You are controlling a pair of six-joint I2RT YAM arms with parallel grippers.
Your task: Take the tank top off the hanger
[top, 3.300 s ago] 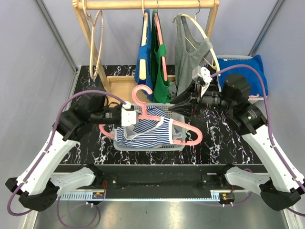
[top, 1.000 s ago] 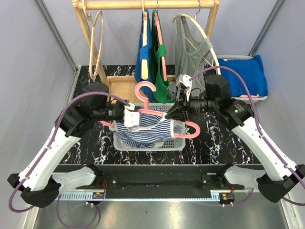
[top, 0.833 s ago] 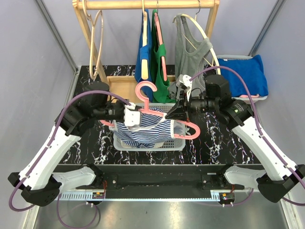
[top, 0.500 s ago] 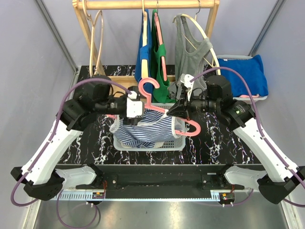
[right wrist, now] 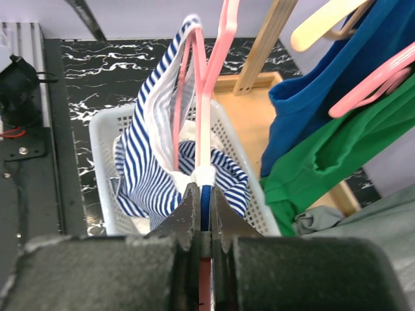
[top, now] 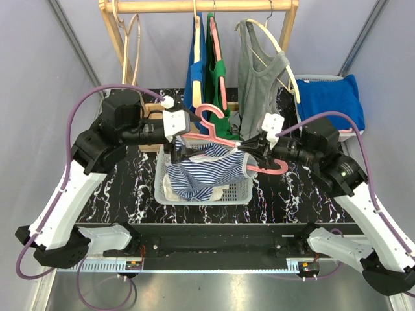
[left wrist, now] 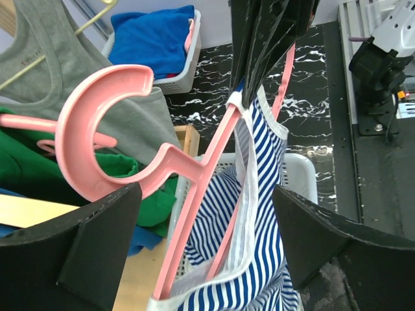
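Currently, the left gripper (left wrist: 204,194) stands wide open above the left end of the white basket (top: 241,189), holding nothing; its fingers flank the pink hanger (top: 224,138) without touching it. The hanger's long axis runs left to right above the basket, with the hook toward the basket's far side. The striped tank top (top: 206,170) hangs from it, its lower part inside the basket on pale cloth (top: 222,191). The right gripper (top: 251,151) is clamped on the hanger's right arm. Behind and right of the basket, a bin (top: 318,77) holds blue cloth (top: 327,100).
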